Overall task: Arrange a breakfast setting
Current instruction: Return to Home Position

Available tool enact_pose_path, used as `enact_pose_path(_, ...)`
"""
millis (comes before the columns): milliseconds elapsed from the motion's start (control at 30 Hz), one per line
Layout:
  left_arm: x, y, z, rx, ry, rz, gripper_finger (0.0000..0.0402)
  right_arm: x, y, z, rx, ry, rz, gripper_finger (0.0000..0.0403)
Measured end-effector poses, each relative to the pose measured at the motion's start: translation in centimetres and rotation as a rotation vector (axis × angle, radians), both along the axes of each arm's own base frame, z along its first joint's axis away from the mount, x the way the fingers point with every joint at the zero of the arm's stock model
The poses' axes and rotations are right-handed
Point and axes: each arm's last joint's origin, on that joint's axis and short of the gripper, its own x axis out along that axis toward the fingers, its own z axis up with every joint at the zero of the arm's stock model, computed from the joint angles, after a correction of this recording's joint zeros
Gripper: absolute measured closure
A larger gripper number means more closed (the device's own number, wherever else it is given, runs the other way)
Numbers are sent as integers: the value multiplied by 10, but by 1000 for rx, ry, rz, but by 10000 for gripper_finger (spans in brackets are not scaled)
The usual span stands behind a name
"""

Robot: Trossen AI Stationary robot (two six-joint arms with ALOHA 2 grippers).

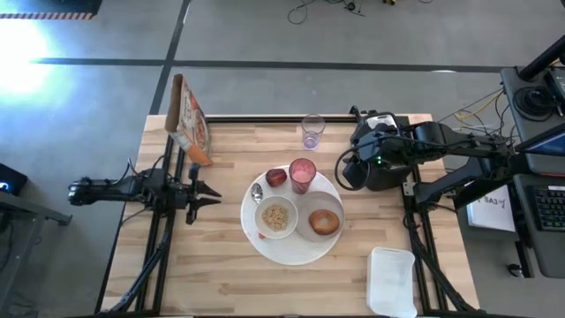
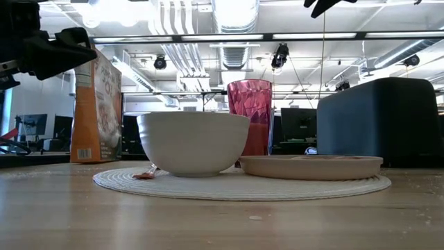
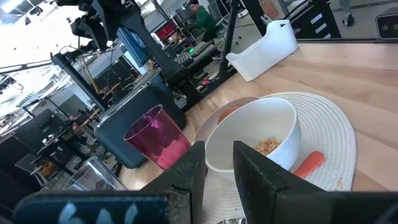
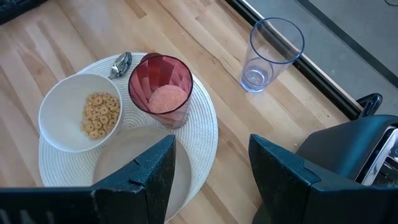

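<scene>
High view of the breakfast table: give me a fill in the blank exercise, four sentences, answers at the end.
1. The small white bowl holds ___.
2. The browned bread ring lies on the small pale round ___.
3. The dark-red fruit sits right beside the pink ___.
4. Neither the left gripper nor the right gripper holds ___.
Missing words: cereal; plate; cup; anything.

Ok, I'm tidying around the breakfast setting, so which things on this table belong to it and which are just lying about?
Part of the setting: round white placemat, white bowl of cereal, small pale plate, bagel, pink cup, spoon, dark-red fruit.

Just lying about: clear glass, white tray, cereal box.
</scene>
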Motion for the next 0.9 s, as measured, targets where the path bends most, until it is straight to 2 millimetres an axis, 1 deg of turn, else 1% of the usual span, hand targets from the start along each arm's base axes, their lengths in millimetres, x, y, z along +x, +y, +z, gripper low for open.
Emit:
enact_pose_path(200, 0, 0, 0, 0, 3, 0, 335, -2, 0, -2, 1, -27, 0, 211)
enact_pose_path(267, 0, 0, 0, 0, 3, 0, 335, -3, 0, -6, 2, -51, 0, 211)
enact_pose_path(367, 0, 0, 0, 0, 3, 0, 335, -4, 0, -17, 5, -120, 0, 211)
enact_pose_path(567, 0, 0, 0, 0, 3, 0, 335, -9, 0, -54, -7, -346, 22, 211)
enact_pose_path(633, 0, 0, 0, 0, 4, 0, 335, -15, -1, -68, -67, -400, 76, 211)
enact_pose_path(733, 0, 0, 0, 0, 4, 0, 335, -23, -1, -90, -147, -536, 129, 211)
enact_pose_path(900, 0, 0, 0, 0, 5, 0, 335, -45, -1, -136, -180, -720, 190, 211)
